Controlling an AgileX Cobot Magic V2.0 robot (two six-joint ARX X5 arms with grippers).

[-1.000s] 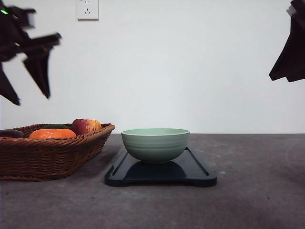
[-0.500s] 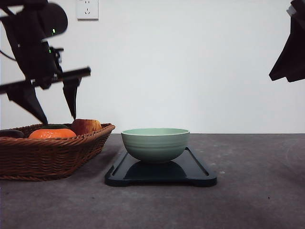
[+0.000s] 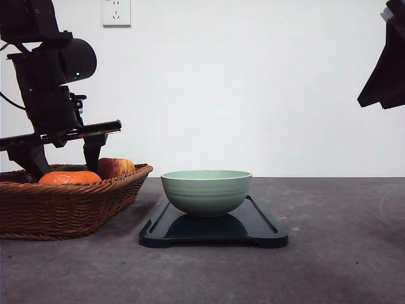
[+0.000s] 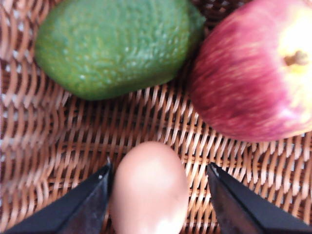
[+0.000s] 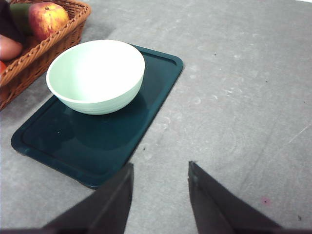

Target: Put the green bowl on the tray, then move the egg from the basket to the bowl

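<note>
The green bowl (image 3: 206,190) stands upright on the dark tray (image 3: 253,231), also seen as bowl (image 5: 95,73) on tray (image 5: 122,141). My left gripper (image 3: 60,161) hangs low inside the wicker basket (image 3: 69,202). In the left wrist view a pale tan egg (image 4: 148,192) lies on the woven basket floor (image 4: 73,141) between the open fingers of the left gripper (image 4: 159,167). One finger is at the shell, the other a small gap away. My right gripper (image 5: 161,195) is open and empty, raised above the table to the right of the tray.
In the basket a green bumpy fruit (image 4: 117,46) and a red apple (image 4: 253,73) lie close beyond the egg. An orange fruit (image 3: 68,178) and the apple (image 3: 114,167) rise above the basket rim. Bare grey table (image 3: 342,253) lies right of the tray.
My left arm has come down from the upper left and moved right, its fingers now inside the basket. The right arm, bowl and tray have not moved.
</note>
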